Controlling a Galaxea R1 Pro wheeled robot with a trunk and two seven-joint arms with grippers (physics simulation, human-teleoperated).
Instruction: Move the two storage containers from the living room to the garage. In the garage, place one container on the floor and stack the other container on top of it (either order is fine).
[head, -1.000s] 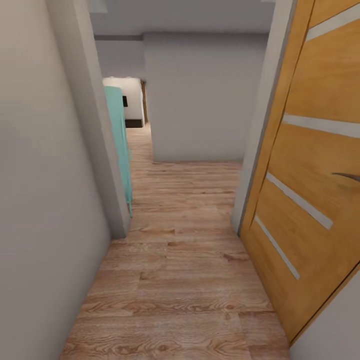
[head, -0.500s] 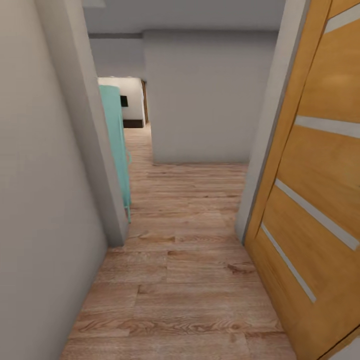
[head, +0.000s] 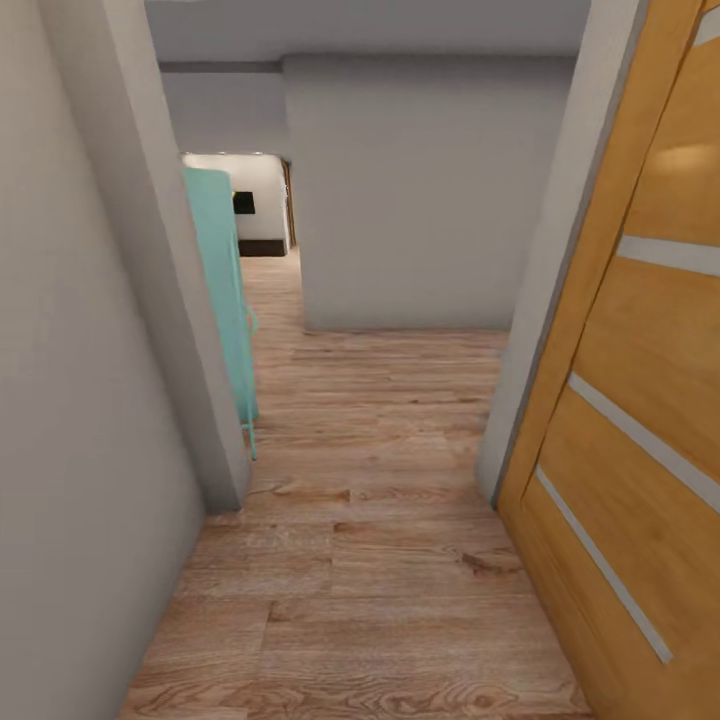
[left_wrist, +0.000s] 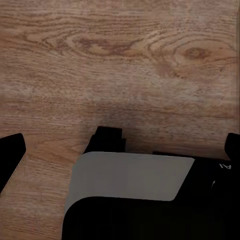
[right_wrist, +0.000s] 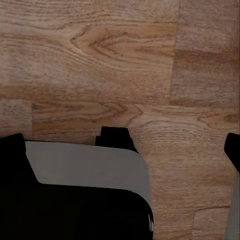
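Note:
The two storage containers are out of view. I am in a narrow passage with a light wood-plank floor (head: 370, 560). My left gripper (left_wrist: 121, 148) hangs open over the planks, its black fingertips (left_wrist: 11, 155) wide apart with nothing between them. My right gripper (right_wrist: 121, 148) is also open and empty above the planks, one black fingertip (right_wrist: 233, 150) at the frame's edge. Part of my grey and black body lies under both wrist cameras.
An open orange-wood door (head: 640, 400) with pale slits stands close on the right. A grey wall (head: 90, 400) with a corner post (head: 185, 330) is close on the left. Beyond it is a teal panel (head: 225, 290). A grey wall (head: 420, 200) faces me ahead, with an opening at far left (head: 260, 210).
The camera has moved forward along the passage: the door and the left wall have slid outward toward the frame's edges, and the door handle has left the frame.

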